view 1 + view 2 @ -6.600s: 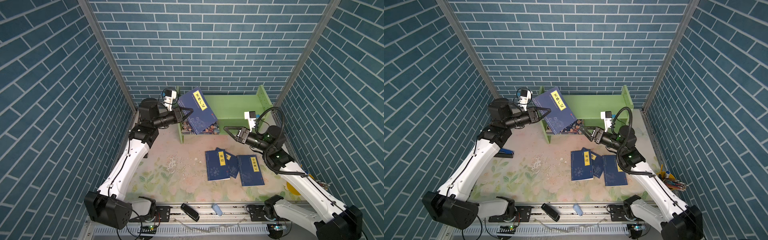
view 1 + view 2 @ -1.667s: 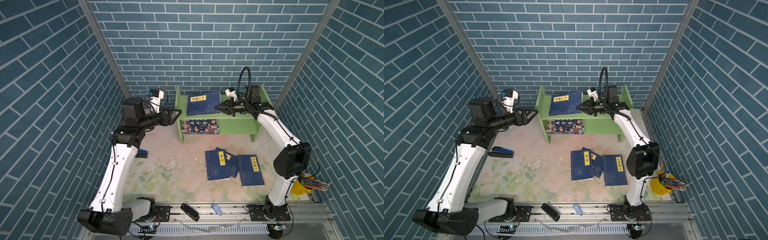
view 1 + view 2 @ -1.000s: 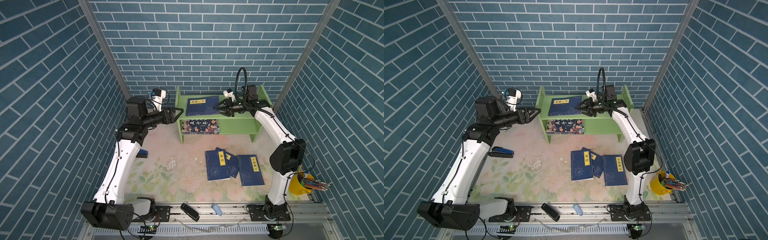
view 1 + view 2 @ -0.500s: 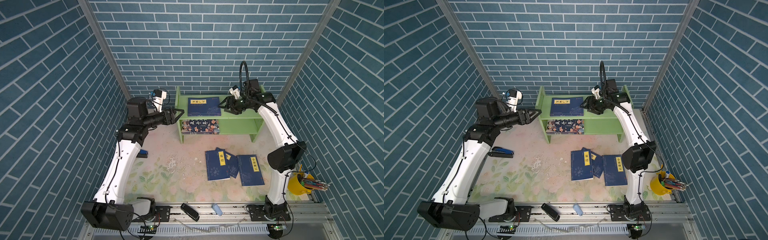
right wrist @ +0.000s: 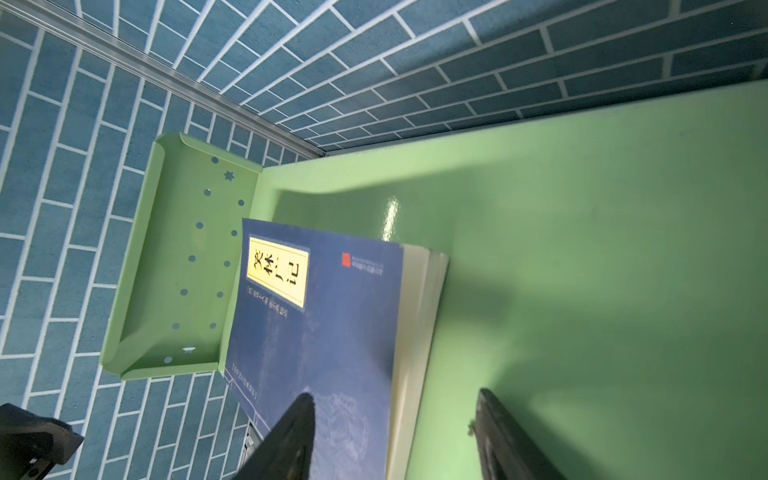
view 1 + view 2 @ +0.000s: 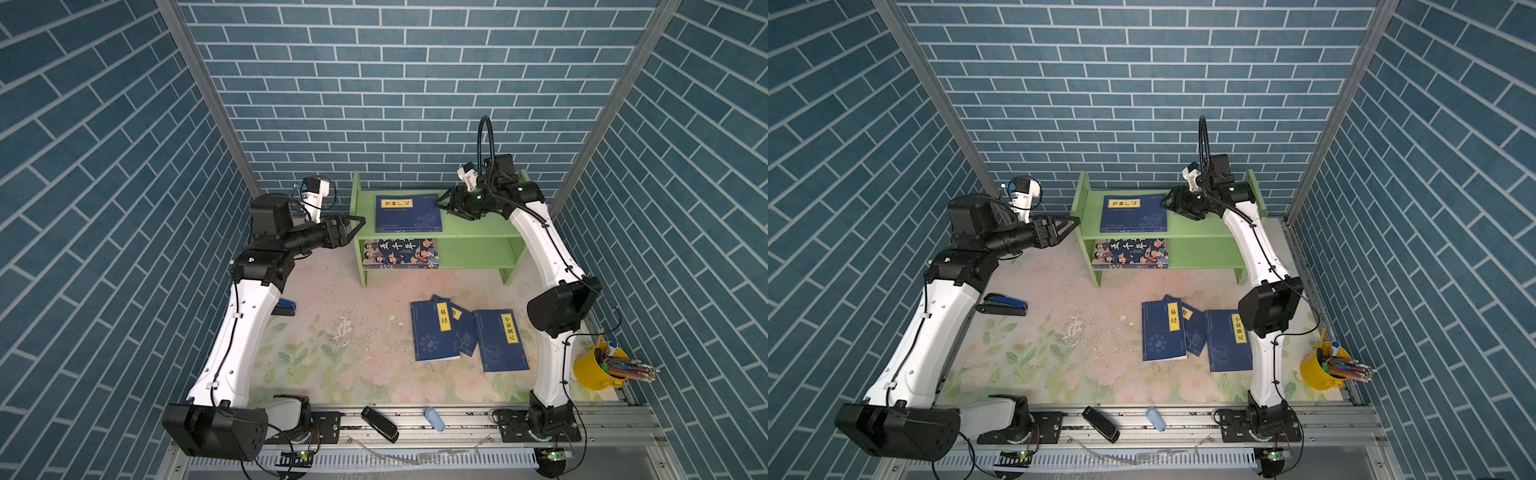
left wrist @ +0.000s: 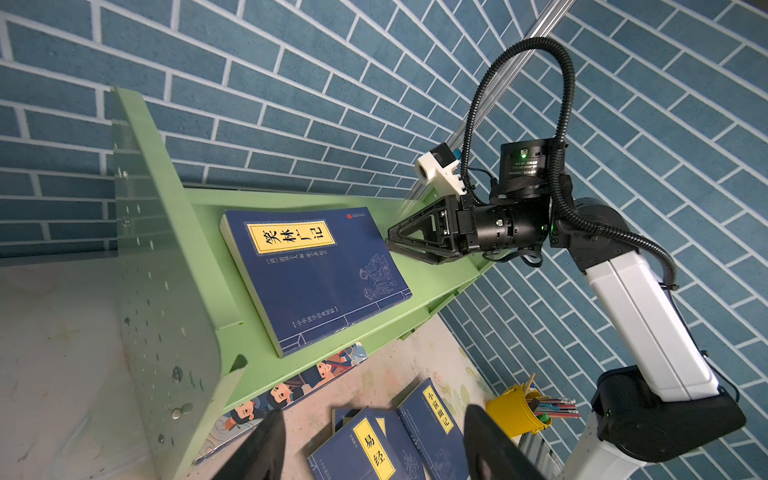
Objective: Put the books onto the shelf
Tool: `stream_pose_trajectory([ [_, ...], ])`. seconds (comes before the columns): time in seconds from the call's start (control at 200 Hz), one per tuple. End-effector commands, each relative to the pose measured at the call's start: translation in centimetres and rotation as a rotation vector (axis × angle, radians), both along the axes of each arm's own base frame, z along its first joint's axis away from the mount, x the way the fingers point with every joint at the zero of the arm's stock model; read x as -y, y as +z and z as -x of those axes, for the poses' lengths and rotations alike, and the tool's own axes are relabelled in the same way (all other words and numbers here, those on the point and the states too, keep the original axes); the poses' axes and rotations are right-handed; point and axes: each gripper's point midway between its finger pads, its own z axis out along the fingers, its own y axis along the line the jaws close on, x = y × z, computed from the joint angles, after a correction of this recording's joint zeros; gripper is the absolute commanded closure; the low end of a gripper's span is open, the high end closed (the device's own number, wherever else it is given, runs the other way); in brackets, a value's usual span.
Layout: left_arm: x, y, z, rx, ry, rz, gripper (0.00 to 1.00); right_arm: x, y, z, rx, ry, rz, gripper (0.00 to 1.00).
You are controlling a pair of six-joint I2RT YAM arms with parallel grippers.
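The light green shelf stands against the back wall. A navy book with a yellow label lies flat on its top tier. The large cartoon book lies on the lower tier. Three navy books lie overlapped on the table. My right gripper is open over the top book's right edge, holding nothing. My left gripper hangs open and empty beside the shelf's left panel.
A blue stapler lies by the left arm. A yellow bucket of pens stands at the table's right edge. A black stapler and a pale blue piece rest on the front rail. Brick walls close three sides.
My right gripper's jaws have narrowed at the top book's right edge. The book now lies square on the top tier instead of slightly askew. The left arm has moved a little.
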Motion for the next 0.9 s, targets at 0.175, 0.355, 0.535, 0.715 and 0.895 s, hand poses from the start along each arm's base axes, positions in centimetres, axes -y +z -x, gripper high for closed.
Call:
stream_pose_trajectory([
  [0.175, -0.5, 0.2, 0.1, 0.025, 0.011, 0.007, 0.31, -2.9, -3.6, 1.0, -0.066, 0.106, 0.045, 0.47],
  [0.355, -0.5, 0.1, -0.1, 0.024, 0.013, 0.009, 0.31, -3.7, -3.9, 1.6, -0.067, 0.124, 0.053, 0.53],
  [0.535, -0.6, 0.2, -0.1, 0.027, 0.015, 0.012, 0.31, -4.3, -3.9, 1.8, -0.062, 0.130, 0.055, 0.55],
  [0.715, -0.7, 0.2, -0.2, 0.026, 0.020, 0.012, 0.31, -4.8, -3.9, 1.8, -0.060, 0.133, 0.053, 0.56],
  [0.895, -0.8, 0.1, -0.3, 0.023, 0.023, 0.017, 0.31, -5.3, -3.4, 2.4, -0.047, 0.145, 0.053, 0.56],
])
